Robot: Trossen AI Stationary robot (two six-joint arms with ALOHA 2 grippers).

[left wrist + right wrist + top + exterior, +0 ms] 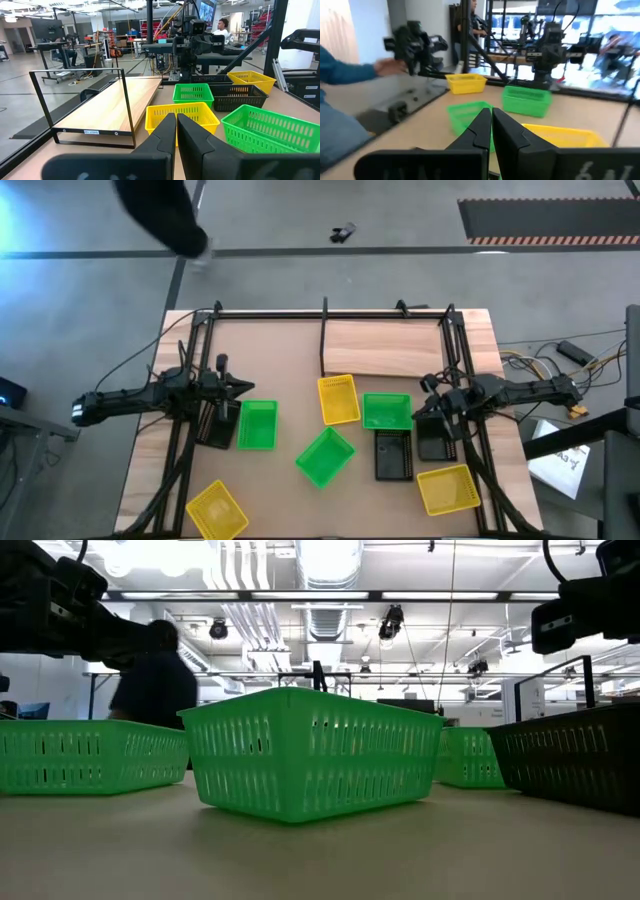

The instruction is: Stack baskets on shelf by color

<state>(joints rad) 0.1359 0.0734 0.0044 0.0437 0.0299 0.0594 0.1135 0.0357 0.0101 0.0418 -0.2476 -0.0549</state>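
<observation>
My left gripper point(243, 387) point(176, 125) hovers shut over the table's left part, just beyond a green basket point(257, 424). My right gripper point(424, 385) point(491, 120) hovers shut at the right, beside another green basket point(386, 411). A third green basket point(325, 456) point(315, 750) sits mid-table, turned askew. Yellow baskets stand at the middle point(338, 399), near left point(217, 508) and near right point(447, 488). Black baskets point(393, 454) point(215, 425) rest on the tabletop. The shelf's pale plank point(385, 348) point(107, 105) lies bare at the far side.
Thin black posts point(323, 330) point(127, 107) frame the shelf, and black frame legs point(180, 440) run along both table sides. A person point(160, 215) moves beyond the far left corner; a blue sleeve point(340, 70) shows in the right wrist view. Cables point(540, 360) lie off the table's right.
</observation>
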